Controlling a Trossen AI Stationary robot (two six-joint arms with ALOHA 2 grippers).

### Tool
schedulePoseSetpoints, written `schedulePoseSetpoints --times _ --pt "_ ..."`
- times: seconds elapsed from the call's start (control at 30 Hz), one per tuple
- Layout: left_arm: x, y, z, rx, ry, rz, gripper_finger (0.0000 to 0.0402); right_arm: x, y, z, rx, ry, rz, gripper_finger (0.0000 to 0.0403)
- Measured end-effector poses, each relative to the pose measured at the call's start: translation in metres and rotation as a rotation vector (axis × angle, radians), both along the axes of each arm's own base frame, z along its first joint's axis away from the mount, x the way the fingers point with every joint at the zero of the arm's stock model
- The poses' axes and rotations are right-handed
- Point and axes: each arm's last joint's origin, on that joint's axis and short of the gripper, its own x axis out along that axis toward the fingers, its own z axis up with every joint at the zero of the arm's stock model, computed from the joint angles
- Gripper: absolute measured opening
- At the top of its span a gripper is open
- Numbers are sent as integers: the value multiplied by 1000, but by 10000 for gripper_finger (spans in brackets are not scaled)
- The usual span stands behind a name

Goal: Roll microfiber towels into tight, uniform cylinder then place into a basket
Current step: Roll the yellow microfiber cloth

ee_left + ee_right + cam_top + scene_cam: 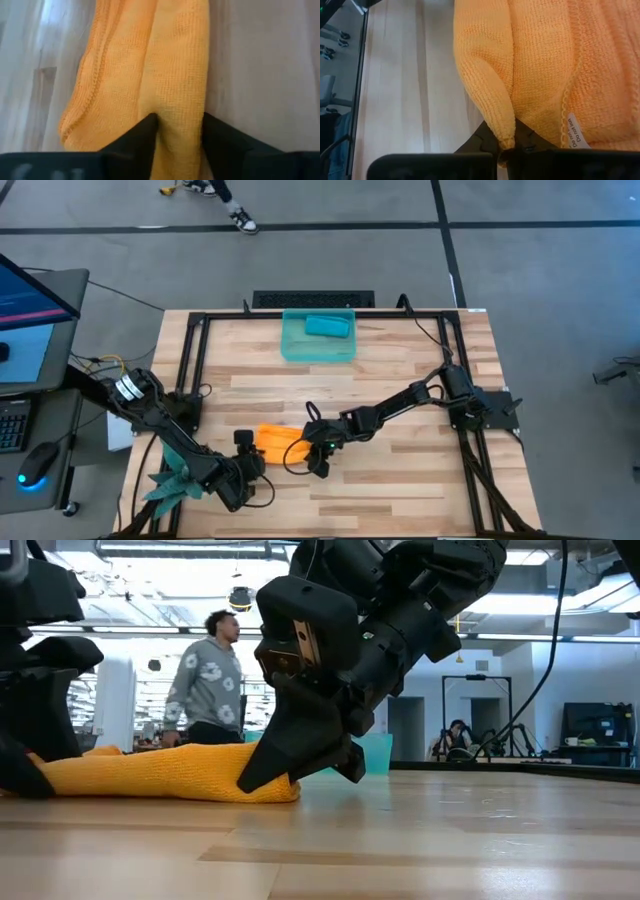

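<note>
The orange microfiber towel (275, 438) lies bunched in long folds on the wooden table, left of centre near the front. My left gripper (252, 452) is at its left end and my right gripper (305, 450) at its right end, the left closing on the cloth and the right shut on it. In the low view the towel (150, 775) rests flat on the boards, with the right gripper (290, 775) at its right end. The teal towel (327, 326) lies rolled inside the translucent teal basket (292, 345) at the far middle. My left gripper (179, 127) is closing on a raised lengthwise fold of the orange towel (177, 112) between its two fingers (147, 127). It comes slanting down at the towel's end, a finger on each side of the fold. The towel lies on the table. My right gripper (507, 145) pinches the tapered tip of a folded edge (506, 134) of the orange towel between its fingertips, beside the white care tag (575, 131). It comes slanting down at the towel's right end. The rest of the cloth lies slack on the table.
A green spiky plant (170, 480) lies at the near left corner beside the left arm. A black metal frame (190, 360) runs round the table's sides and back. A person (205, 680) walks in the room behind. Bare boards lie between towel and basket.
</note>
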Motion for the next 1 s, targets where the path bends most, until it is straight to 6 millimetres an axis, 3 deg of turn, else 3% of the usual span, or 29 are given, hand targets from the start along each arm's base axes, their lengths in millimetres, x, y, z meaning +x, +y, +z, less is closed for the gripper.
schedulePoseSetpoints --times 0.23,0.4,0.57,0.77,1.0 --pt "6 -4 6 -13 7 6 15 -4 14 0 11 8 61 19" --pt "19 -12 23 -146 54 78 16 -7 23 0 39 17 108 22" --pt "35 -8 41 -284 161 205 9 -10 31 0 63 27 117 19" --pt "59 10 58 -453 238 403 9 -16 48 0 78 32 161 19" --pt "77 37 58 -601 310 557 16 -21 60 0 88 41 178 19"
